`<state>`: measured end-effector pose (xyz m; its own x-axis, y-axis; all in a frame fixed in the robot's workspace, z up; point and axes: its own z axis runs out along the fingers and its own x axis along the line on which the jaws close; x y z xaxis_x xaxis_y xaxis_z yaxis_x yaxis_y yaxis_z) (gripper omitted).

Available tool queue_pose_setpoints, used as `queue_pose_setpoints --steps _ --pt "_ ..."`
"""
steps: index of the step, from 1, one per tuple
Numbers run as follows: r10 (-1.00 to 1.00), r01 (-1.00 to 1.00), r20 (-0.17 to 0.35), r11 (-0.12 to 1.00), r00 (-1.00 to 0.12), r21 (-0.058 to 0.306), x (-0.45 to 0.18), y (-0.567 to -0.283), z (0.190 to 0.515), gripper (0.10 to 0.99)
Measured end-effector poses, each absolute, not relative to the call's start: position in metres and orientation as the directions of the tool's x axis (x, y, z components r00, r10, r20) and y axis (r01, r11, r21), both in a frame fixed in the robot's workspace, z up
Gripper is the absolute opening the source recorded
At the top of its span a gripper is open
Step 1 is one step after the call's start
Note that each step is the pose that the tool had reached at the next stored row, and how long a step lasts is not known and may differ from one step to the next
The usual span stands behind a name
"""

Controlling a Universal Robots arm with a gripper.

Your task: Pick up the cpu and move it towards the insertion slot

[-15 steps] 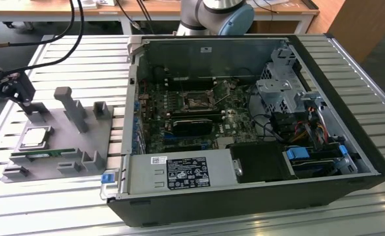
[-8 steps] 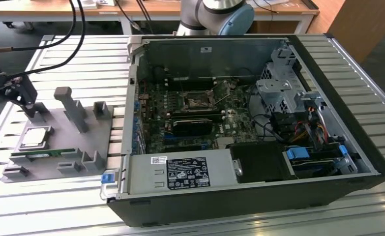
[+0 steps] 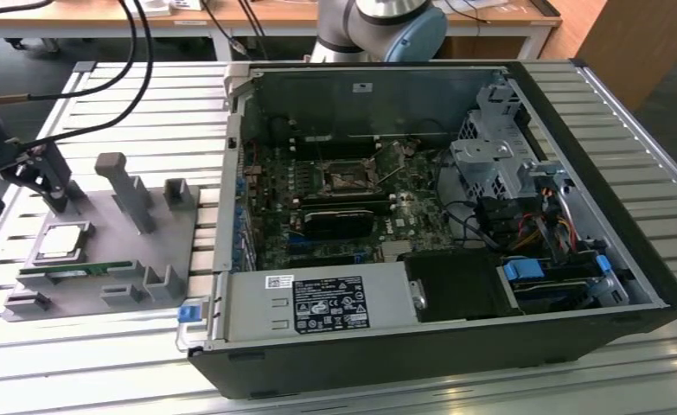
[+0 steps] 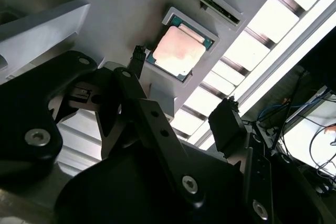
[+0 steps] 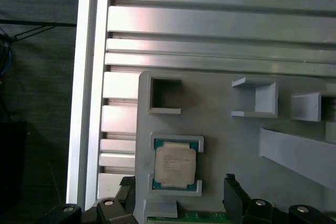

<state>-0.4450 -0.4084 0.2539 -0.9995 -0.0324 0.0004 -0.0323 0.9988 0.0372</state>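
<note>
— Where's the cpu?
— Flat in its recess in the grey tray on the counter, beside the open computer case.
— And the hand?
— Spread wide, holding nothing, poised over the cpu. The slot lies inside the case, well apart.

Empty pincer, downward-facing, at the exterior view's left, its two black fingers wide apart.

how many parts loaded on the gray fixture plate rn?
2. The cpu sits in a square recess of the gray fixture plate; the green memory stick lies alongside it. The plate's upright posts could hide more.
</note>
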Motion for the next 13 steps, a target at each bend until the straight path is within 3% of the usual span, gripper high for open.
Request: queue_pose_setpoints --steps 13 --pt "-0.035 -0.035 0.001 0.999 -0.999 0.037 -0.445 -0.409 0.235 0.761"
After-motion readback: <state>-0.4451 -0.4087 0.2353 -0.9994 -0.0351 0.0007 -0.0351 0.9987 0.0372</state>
